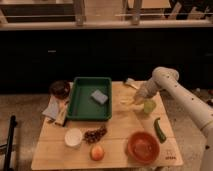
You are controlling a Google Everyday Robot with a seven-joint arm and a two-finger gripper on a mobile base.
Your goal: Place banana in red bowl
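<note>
The white robot arm [181,98] enters from the right edge of the frame and reaches left over the light wooden bench [120,126]. The tool [135,99] sits just right of centre, low over the bench top, with its fingers closed.

The small pale yellow curved banana [127,103] is directly at the tool tip, on its left side and in contact with it. Whether the fingers clamp the banana cannot be told. The round orange-red bowl [130,143] stands in the lower right of the frame, well apart from the banana.

Other items:
- Yellow-green cup [149,106]: just right of the tool.
- Dark green cucumber-like vegetable [159,130]: right of the bowl, near the bench edge.
- Green rectangular plastic tray [91,79]: left of the banana, holding a blue-grey sponge [99,96].
- Dark glass bowl [60,89]: left of the tray.
- Small white bowl [73,137], dark grape cluster [95,134], round orange fruit [97,152]: lower left.
</note>
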